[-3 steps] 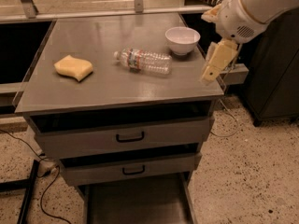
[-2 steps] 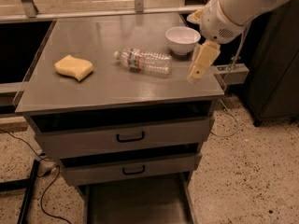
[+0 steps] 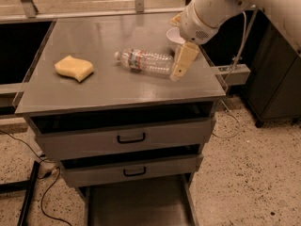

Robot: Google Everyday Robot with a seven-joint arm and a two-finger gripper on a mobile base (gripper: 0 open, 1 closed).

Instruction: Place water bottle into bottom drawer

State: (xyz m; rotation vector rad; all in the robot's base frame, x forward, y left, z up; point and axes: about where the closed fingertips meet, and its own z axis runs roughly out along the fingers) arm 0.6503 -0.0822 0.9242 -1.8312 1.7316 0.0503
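The grey worktop carries a yellow sponge at the left, the water bottle lying on its side in the middle, and a white bowl far right. The tool hangs just beside the bottle's right end.

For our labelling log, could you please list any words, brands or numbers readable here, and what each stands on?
water bottle, label band: markings too blurred to read.
gripper, over the tabletop at the bottle's base end: no text seen.
drawer fronts and bottom drawer: no text.
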